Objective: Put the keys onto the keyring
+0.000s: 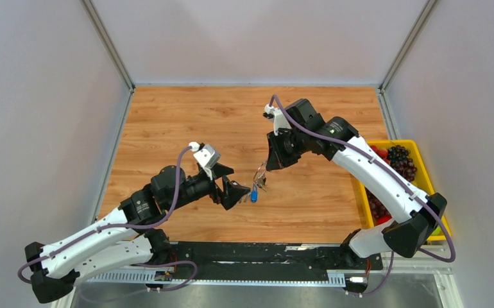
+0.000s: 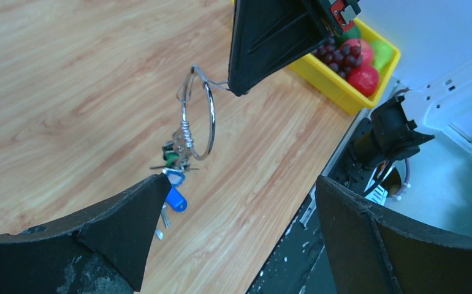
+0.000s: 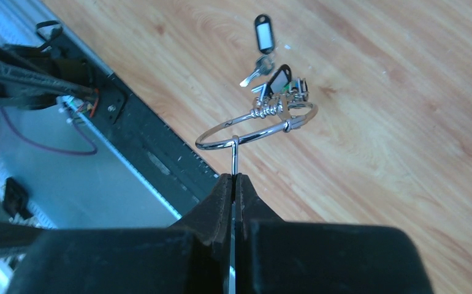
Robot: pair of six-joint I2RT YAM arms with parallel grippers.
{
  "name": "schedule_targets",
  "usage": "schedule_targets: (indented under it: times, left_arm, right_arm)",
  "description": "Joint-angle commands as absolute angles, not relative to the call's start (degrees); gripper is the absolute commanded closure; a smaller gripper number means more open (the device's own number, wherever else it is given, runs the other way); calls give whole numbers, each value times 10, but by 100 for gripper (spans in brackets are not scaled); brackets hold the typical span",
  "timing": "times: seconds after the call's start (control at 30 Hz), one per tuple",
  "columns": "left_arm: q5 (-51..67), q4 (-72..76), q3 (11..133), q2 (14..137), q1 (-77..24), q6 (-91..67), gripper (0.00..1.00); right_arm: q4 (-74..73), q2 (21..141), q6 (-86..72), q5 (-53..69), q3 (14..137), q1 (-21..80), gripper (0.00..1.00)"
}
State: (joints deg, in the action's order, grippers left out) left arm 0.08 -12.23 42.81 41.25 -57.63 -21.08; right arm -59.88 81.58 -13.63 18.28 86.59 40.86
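Observation:
The keyring [image 2: 209, 116], a thin silver wire ring, hangs in the air from my right gripper [image 3: 235, 179], which is shut on the ring's straight wire end. Several keys [image 2: 175, 156] with green, black and blue tags dangle from the ring's coiled bottom; the blue tag [image 2: 176, 199] hangs lowest. In the top view the keyring [image 1: 259, 174] is between the two grippers, over the table. My left gripper [image 2: 243, 182] is wide open and holds nothing; its left fingertip [image 2: 154, 187] is right beside the blue tag. The keyring also shows in the right wrist view [image 3: 255, 125].
A yellow bin [image 1: 392, 142] of grapes and other fruit stands at the table's right edge, also seen in the left wrist view [image 2: 344, 98]. A black rail [image 1: 264, 253] runs along the near edge. Grey walls enclose the wooden table [image 1: 187, 122].

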Motion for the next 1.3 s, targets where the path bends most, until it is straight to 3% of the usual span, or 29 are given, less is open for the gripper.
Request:
schedule_targets:
  times: [0.0, 0.4, 0.87, 1.27]
  left_arm:
    - [27, -13, 391, 370, -577, -155, 0]
    - [38, 198, 289, 366, -577, -51, 0]
    - [26, 259, 278, 412, -589, 29, 1]
    - [18, 309, 256, 428, -602, 75, 10]
  right_arm:
    - [-647, 782, -166, 242, 926, 420, 100]
    - [-694, 810, -202, 266, 999, 459, 100]
    - [-704, 846, -210, 254, 1033, 484, 100]
    - [-711, 861, -227, 244, 1065, 514, 100]
